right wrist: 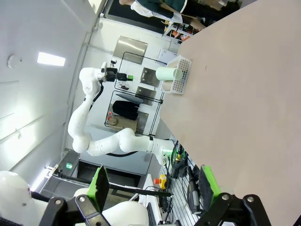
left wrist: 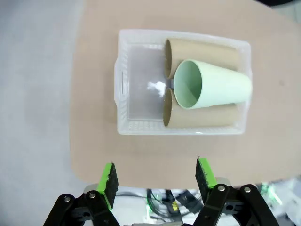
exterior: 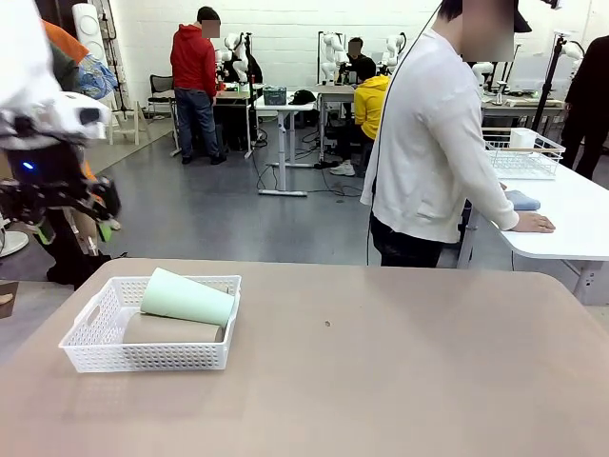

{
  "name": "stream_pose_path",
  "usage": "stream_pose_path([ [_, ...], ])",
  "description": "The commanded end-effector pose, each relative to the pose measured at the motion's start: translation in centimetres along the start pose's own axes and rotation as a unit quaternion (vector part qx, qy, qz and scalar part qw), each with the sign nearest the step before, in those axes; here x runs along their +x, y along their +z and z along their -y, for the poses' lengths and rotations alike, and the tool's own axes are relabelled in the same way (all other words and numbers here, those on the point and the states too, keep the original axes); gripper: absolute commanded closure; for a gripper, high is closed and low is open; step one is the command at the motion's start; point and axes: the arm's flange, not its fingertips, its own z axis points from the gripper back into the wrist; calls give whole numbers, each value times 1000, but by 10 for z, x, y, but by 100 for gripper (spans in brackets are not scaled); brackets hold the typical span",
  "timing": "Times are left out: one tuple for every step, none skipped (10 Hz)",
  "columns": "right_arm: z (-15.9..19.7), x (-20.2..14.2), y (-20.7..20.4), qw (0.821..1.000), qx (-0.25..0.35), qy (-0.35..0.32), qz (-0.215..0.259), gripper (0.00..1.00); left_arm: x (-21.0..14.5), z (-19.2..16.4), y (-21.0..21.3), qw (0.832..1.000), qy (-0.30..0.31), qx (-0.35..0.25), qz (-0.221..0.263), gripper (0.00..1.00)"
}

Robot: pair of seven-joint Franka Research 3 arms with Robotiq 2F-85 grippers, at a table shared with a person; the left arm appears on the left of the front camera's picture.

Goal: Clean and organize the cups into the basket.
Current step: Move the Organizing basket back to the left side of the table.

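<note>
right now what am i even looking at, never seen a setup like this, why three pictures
It is one moment seen by three cameras. The front view looks across a tan table from the robot's side; a person stands beyond it, turned to another table. The other two cameras ride on the robot's wrists, looking along each two-fingered claw.

On the table sits a white basket. The left wrist view, looking down, shows two brown cups lying in it, with a green cup lying on top.

The left gripper hangs open above the basket, holding nothing. The right gripper is open and empty too, off to the side.
</note>
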Motion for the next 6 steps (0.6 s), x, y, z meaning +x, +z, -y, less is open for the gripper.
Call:
stream_pose_path([
  [0,-1,-1,1000,-4,2,-2,0,40,-85,45,968,14,-179,-176,15],
  [0,-1,-1,1000,-4,2,-2,0,46,-129,57,950,-8,-243,-195,15],
  [0,-1,-1,1000,-4,2,-2,0,51,-174,62,926,-29,-316,-203,15],
  [0,-1,-1,1000,-4,2,-2,0,51,-208,60,903,-51,-374,-204,15],
  [0,-1,-1,1000,-4,2,-2,0,52,-241,56,879,-66,-429,-199,15],
  [0,-1,-1,1000,-4,2,-2,0,55,-268,50,855,-73,-472,-200,15],
])
